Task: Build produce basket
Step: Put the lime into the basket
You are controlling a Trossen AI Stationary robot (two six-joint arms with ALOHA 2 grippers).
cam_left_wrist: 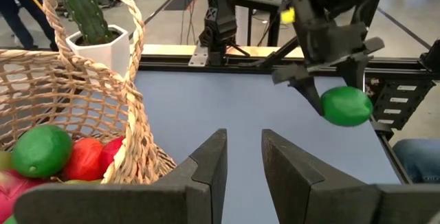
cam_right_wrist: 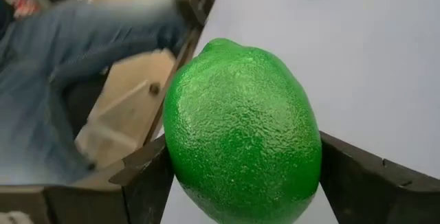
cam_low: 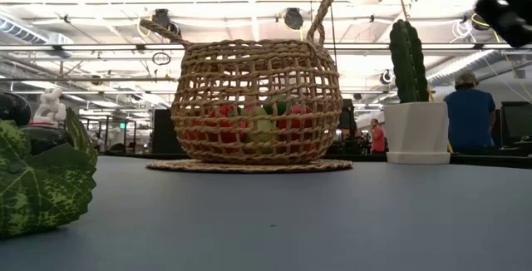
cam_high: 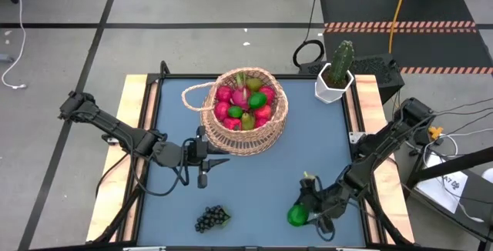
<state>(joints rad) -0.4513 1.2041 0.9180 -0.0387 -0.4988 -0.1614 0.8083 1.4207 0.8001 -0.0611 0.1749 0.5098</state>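
The woven wicker basket [cam_high: 245, 111] stands on its flat base mid-table and holds several red, pink and green fruits [cam_high: 246, 101]. It also shows in the low view [cam_low: 258, 105]. My right gripper [cam_high: 306, 212] is at the near right, shut on a green lime [cam_right_wrist: 240, 128]. My left gripper [cam_left_wrist: 244, 162] hovers just off the basket's near-left side, its fingers a little apart and empty. A dark grape bunch [cam_high: 212, 219] lies on the table near the front edge. My right gripper pinches the lime between its two fingers [cam_right_wrist: 148, 176], one on each of its long sides [cam_right_wrist: 180, 157], and the fingers lie across it. In the left wrist view the fingers come down from above and the lime [cam_left_wrist: 346, 106] hangs below them, clear of the table.
A white pot with a cactus [cam_high: 335, 74] stands at the table's far right corner. The basket's looped handle [cam_high: 196, 93] sticks out toward the table's left. Bare blue table lies between the basket and the lime. People show in the room behind [cam_low: 470, 113].
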